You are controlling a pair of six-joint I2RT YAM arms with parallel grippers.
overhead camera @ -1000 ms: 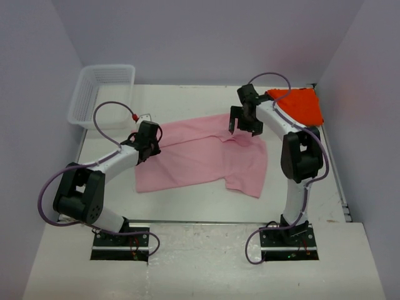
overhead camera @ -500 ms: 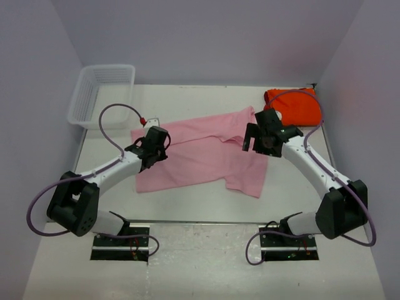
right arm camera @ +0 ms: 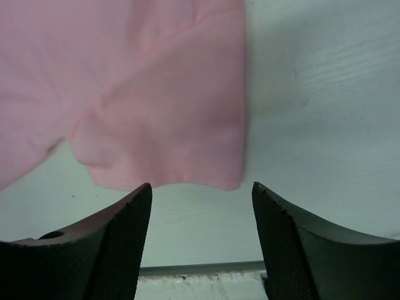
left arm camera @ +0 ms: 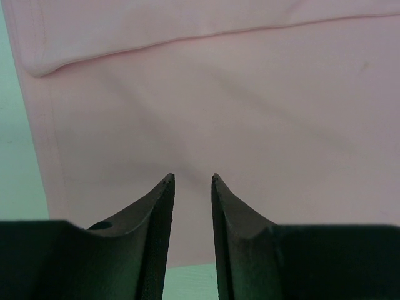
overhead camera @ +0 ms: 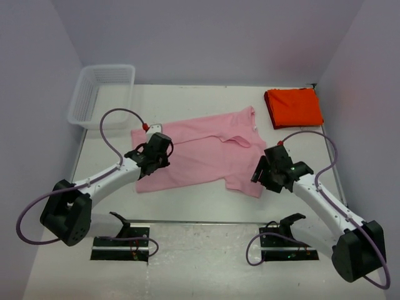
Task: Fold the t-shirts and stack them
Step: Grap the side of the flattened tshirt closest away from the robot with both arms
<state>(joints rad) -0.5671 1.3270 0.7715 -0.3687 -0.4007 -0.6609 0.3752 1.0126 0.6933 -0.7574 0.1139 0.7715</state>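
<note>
T-shirts: 2; mesh basket (overhead camera: 84, 103): 1.
Pink t-shirt (overhead camera: 206, 153) spread mid-worktop (overhead camera: 300, 150); orange-red t-shirt (overhead camera: 294, 107) folded, far right corner. Left jaws narrow, empty, over pink; right jaws wide, empty, at its near hem.

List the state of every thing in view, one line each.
pink shirt, spread out, not folded up.
orange shirt, folded into a neat rectangle, far right.
basket, upright, nothing seen inside.
left tool, narrowly open, empty, over the pink shirt.
right tool, wide open, empty, over the pink shirt's near right corner.
</note>
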